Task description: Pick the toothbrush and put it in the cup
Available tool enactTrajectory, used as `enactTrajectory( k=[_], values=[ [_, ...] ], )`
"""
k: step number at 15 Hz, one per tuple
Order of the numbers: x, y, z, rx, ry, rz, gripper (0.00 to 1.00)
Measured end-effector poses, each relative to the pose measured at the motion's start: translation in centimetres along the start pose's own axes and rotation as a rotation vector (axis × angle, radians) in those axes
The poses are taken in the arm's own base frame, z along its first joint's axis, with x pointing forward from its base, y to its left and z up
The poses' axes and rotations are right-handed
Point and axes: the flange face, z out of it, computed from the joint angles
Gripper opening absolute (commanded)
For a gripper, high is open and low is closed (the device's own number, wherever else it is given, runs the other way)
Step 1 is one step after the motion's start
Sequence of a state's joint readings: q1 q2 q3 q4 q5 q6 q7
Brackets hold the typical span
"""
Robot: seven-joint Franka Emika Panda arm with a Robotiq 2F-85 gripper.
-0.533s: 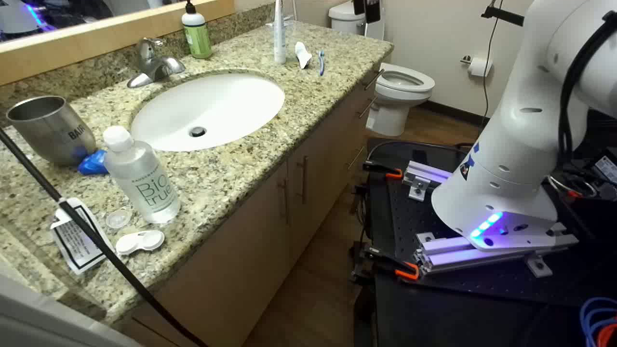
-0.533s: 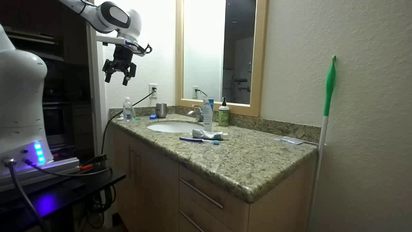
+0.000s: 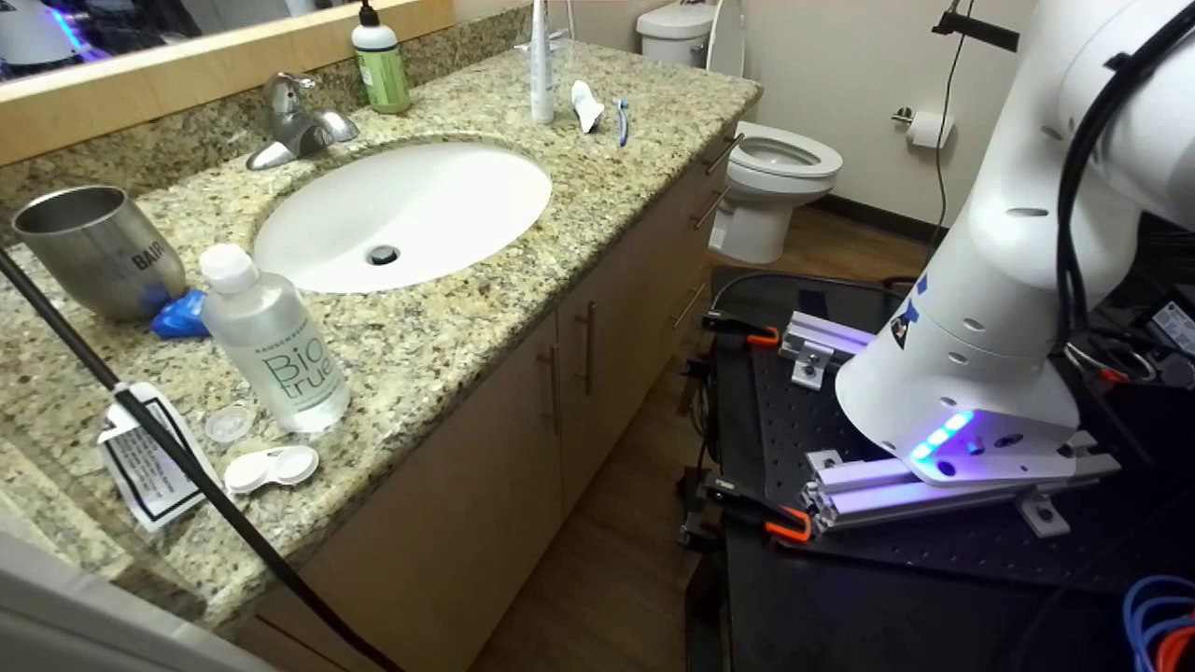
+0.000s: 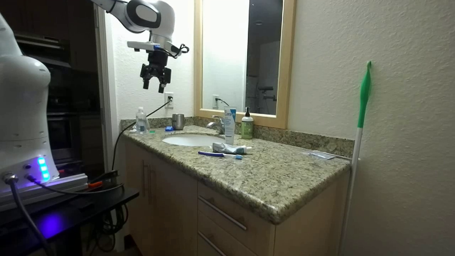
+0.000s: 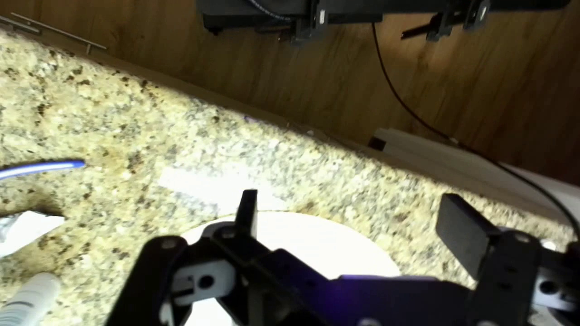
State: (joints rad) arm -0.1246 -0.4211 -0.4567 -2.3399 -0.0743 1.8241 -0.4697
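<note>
In the wrist view, the toothbrush (image 5: 43,168) is seen on the surface (image 5: 113,136) at nine o'clock from the claw (image 5: 349,210), which is spread wide, nothing held. Laid roughly nine-to-three (one end is cut off), it seems best approached after a quarter turn.

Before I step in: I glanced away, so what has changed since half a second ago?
In an exterior view, the arm and its open jaws shifted rightward, toward the mirror; nothing was gripped or released. The toothbrush and cup stayed put on the counter.
</note>
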Motion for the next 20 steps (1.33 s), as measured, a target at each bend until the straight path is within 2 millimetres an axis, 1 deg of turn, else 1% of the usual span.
enactTrajectory(
  k=[2, 4, 5, 6, 7, 8, 10, 11, 13, 14, 15, 16, 18, 19, 20],
  values=[
    [-0.2, 5.2, -1.2, 0.027, 0.066, 0.118, 1.00],
    [-1.3, 10.4, -2.4, 0.047, 0.131, 0.244, 1.00],
    [-2.0, 12.7, -3.1, 0.065, 0.158, 0.306, 1.00],
    [-2.6, 14.5, -3.7, 0.071, 0.176, 0.347, 1.00],
    [-2.8, 15.5, -4.1, 0.071, 0.184, 0.369, 1.00],
    [-2.7, 15.9, -4.2, 0.069, 0.184, 0.377, 1.00],
    [-1.9, 15.9, -4.2, 0.048, 0.197, 0.386, 1.00],
    [-1.1, 16.1, -4.0, 0.012, 0.235, 0.421, 1.00],
    [0.9, 17.1, -2.8, -0.060, 0.304, 0.501, 1.00],
    [1.8, 18.3, -1.8, -0.094, 0.337, 0.540, 1.00],
    [2.4, 20.1, -0.5, -0.131, 0.362, 0.581, 1.00],
    [2.5, 22.0, 0.8, -0.165, 0.374, 0.626, 1.00],
    [2.1, 26.3, 3.4, -0.231, 0.365, 0.723, 1.00],
    [2.0, 27.4, 4.5, -0.245, 0.344, 0.736, 1.00],
    [2.1, 27.6, 5.0, -0.244, 0.335, 0.736, 1.00]
  ],
)
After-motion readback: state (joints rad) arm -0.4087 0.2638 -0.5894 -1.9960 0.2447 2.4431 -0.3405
